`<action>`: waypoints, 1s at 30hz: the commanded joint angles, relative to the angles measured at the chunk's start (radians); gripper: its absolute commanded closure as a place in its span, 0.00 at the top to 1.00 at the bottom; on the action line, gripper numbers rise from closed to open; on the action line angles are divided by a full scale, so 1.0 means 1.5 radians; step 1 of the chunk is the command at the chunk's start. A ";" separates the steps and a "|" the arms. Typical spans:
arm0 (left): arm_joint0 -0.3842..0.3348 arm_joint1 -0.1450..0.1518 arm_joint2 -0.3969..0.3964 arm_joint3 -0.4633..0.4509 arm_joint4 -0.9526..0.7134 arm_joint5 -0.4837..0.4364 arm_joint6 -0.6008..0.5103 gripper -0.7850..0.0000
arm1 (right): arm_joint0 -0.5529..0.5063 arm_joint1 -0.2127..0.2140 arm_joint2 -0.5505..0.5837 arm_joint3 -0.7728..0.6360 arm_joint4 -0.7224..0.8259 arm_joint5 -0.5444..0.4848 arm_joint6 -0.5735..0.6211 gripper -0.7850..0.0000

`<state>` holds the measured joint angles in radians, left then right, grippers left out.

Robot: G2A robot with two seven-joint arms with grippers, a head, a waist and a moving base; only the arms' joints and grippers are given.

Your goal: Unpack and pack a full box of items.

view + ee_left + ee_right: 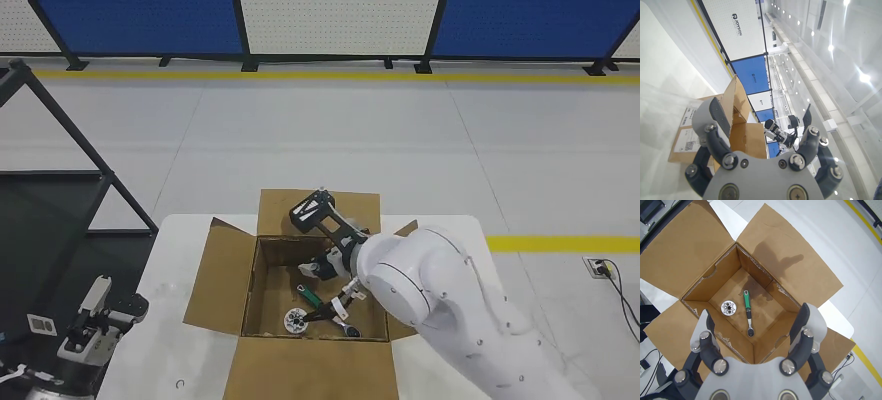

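The right gripper (pixel 755 313), fingers spread, hung above the brown cardboard box (pixel 696 247); the green-handled ratchet wrench (pixel 746 306) lay below, crosswise to their closing line.

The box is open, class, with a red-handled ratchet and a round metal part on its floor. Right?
No: the right wrist view shows the ratchet has a green handle, not red. The box is open; ratchet and round metal part lie on its floor.

Box (pixel 719 279) top open, flaps (pixel 791 256) splayed, ratchet (pixel 747 311) and disc (pixel 728 308) on bottom
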<state>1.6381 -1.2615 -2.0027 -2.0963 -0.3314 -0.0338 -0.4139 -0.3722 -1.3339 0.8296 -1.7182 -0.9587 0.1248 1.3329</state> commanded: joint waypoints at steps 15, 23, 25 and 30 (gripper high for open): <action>0.009 0.001 -0.003 -0.002 -0.014 -0.007 0.023 1.00 | 0.070 -0.071 -0.122 0.268 0.186 -0.036 -0.065 1.00; 0.012 0.001 -0.003 -0.003 -0.017 -0.008 0.029 1.00 | 0.092 -0.112 -0.165 0.394 0.222 0.002 -0.118 1.00; 0.012 0.001 -0.003 -0.003 -0.017 -0.008 0.029 1.00 | 0.094 -0.120 -0.170 0.414 0.225 0.011 -0.128 1.00; 0.012 0.001 -0.003 -0.003 -0.017 -0.008 0.029 1.00 | 0.104 -0.134 -0.179 0.445 0.222 0.018 -0.138 1.00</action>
<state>1.6565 -1.2602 -2.0075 -2.1011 -0.3570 -0.0453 -0.3698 -0.2237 -1.5325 0.5623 -1.0532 -0.6188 0.1530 1.1248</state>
